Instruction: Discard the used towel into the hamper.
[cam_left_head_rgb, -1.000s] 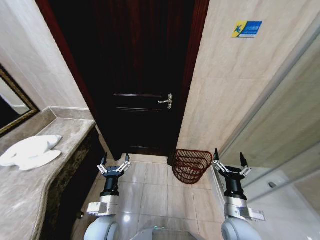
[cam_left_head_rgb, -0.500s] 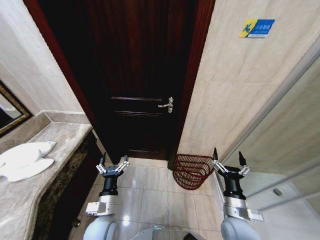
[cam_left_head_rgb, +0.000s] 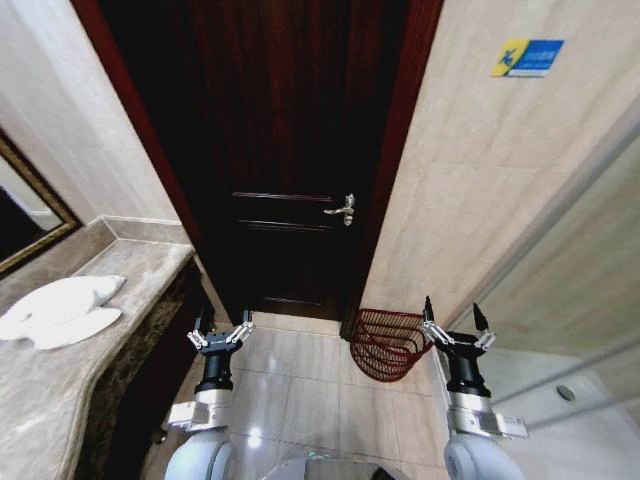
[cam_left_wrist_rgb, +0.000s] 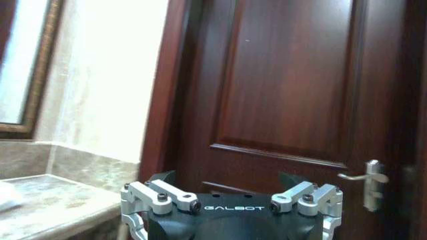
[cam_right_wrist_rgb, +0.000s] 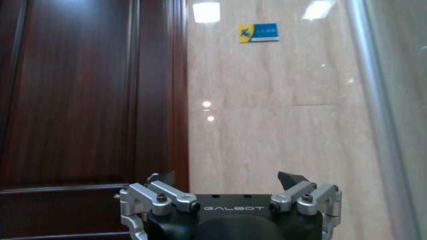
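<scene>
The robot faced a dark wooden door (cam_left_head_rgb: 290, 150) with a metal lever handle (cam_left_head_rgb: 342, 209), set between pale tiled walls. In the head view, the hamper (cam_left_head_rgb: 388, 343) stood on the tiled floor (cam_left_head_rgb: 300, 385) at about 5 o'clock from the picture's centre, just beside the door frame's foot and close against the right-hand wall; its reddish-brown ribs were open and it looked tilted, with its mouth turned toward the robot. The used towel (cam_left_head_rgb: 60, 310), white and loosely bunched, lay on the marble table (cam_left_head_rgb: 60, 400) at about 8 o'clock, well apart from the hamper and from both arms. A framed mirror (cam_left_head_rgb: 25, 215) hung on the wall above the table.

The left gripper (cam_left_head_rgb: 221, 335) was raised in front of the robot at about 7 o'clock, over the floor beside the table's dark front, its fingers spread apart and holding nothing. The right gripper (cam_left_head_rgb: 449, 320) stood at about 5 o'clock, just to the right of the hamper and appearing to overlap its rim, its fingers likewise apart and empty.

In the left wrist view the left gripper (cam_left_wrist_rgb: 231, 192) pointed toward the door panel (cam_left_wrist_rgb: 287, 80), with the table's edge (cam_left_wrist_rgb: 47, 210) off to one side. In the right wrist view the right gripper (cam_right_wrist_rgb: 231, 191) faced the wall tiles, where a small blue and yellow sign (cam_right_wrist_rgb: 258, 32) was fixed high up.
</scene>
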